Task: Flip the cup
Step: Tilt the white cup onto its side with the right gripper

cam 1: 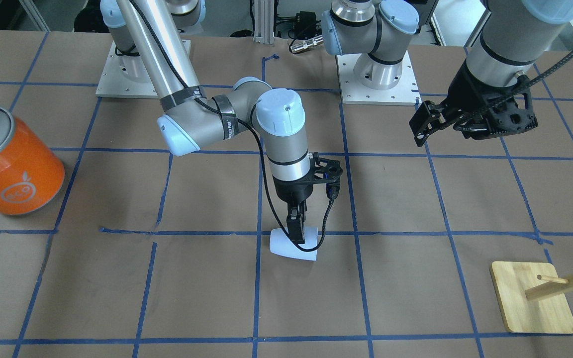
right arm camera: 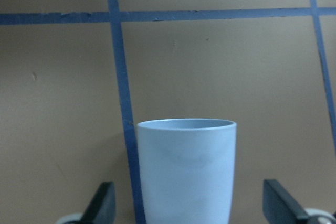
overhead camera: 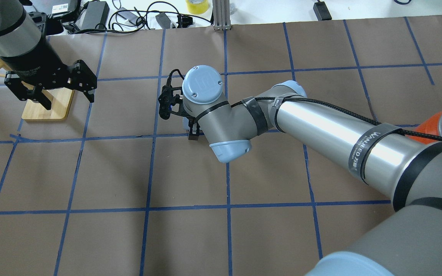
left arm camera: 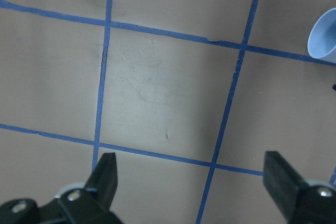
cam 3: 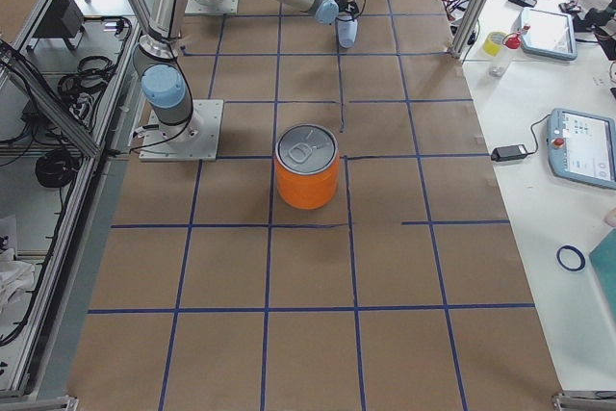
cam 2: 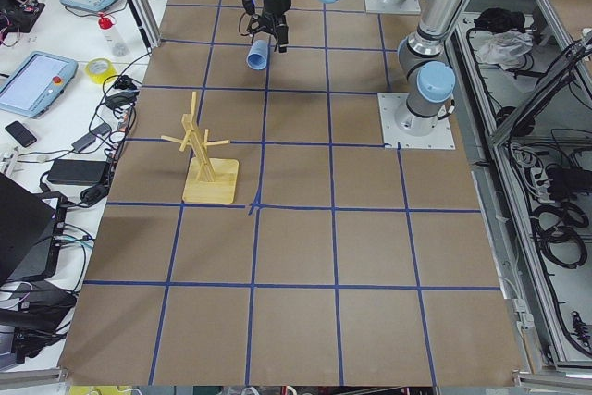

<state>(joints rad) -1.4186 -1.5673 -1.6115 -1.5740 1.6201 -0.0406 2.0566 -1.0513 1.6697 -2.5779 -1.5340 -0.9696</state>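
The pale blue cup (cam 1: 286, 247) lies on its side on the brown table, near the middle. My right gripper (cam 1: 296, 232) points down at a slant over it. In the right wrist view the cup (right arm camera: 186, 171) sits between the two fingers (right arm camera: 104, 199), which stand wide apart and do not touch it, so this gripper (right arm camera: 189, 203) is open. My left gripper (cam 1: 418, 127) hangs open and empty above the table, well away from the cup. In the left wrist view that gripper (left arm camera: 191, 169) is open, and the cup's mouth (left arm camera: 324, 36) shows at the right edge.
A large orange can (cam 1: 13, 159) with a silver top stands on the table on my right. A wooden peg stand (cam 1: 532, 303) on a square base stands on my left side, near the left gripper (overhead camera: 67, 97). Blue tape lines grid the table.
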